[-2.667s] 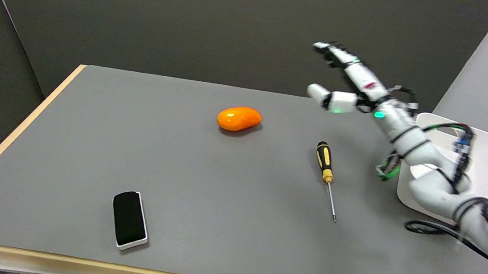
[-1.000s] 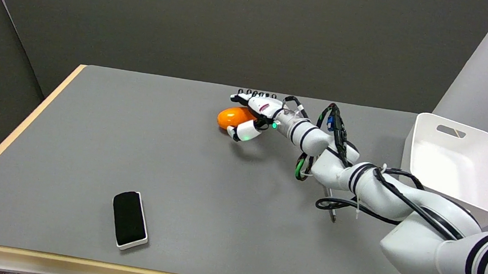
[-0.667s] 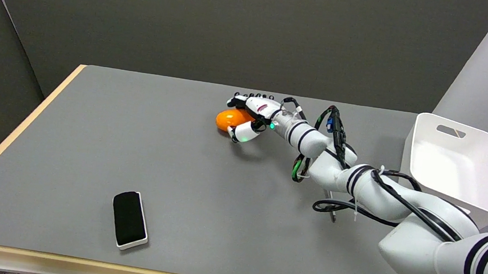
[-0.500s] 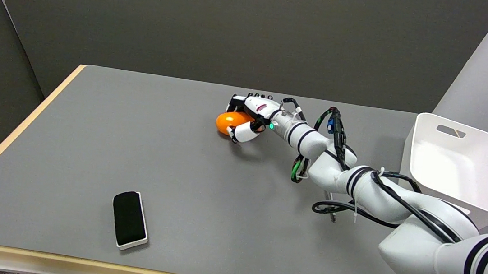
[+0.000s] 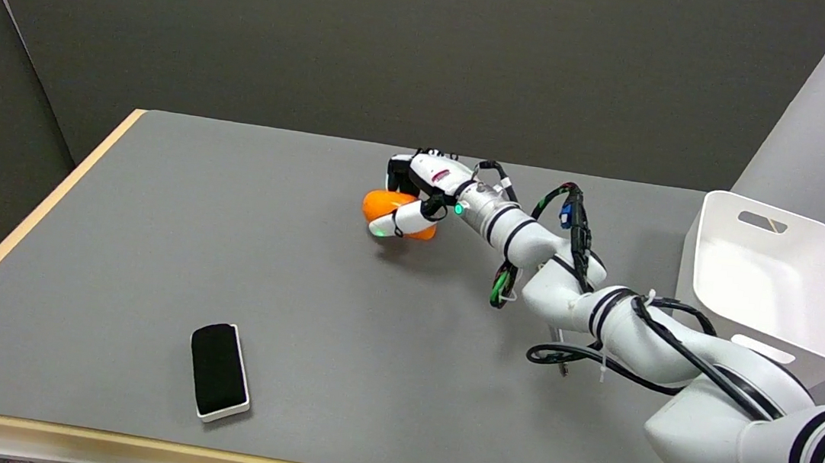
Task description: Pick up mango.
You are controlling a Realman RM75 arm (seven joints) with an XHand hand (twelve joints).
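Head view, single moment. Grey tabletop with a pale wood edge along the left and near sides; dark wall behind.

Right arm reached in from the lower right, stretched across toward the far middle of the tabletop, black cables looped along it. Right hand was wrapped around the mango: fingers curled over its far upper side, thumb pressed across its near side, a green light glowing at the thumb's tip and another at the wrist. Hand clamped on the mango, then. The fruit, glossy orange, showed between fingers and thumb, its left end sticking out beyond the hand. A soft shadow lay on the tabletop just beneath it on the near side; whether the mango rested on the surface or sat slightly clear of it could not be told from this angle.

Black eraser in a white tray-like base lay flat near the front edge, left of centre, well apart from the hand. White bin, with a slot handle in its far wall, stood at the right edge of the tabletop, beside the arm. A thin metal shaft tip peeked out below the arm's forearm; the rest of that tool was hidden behind the arm.
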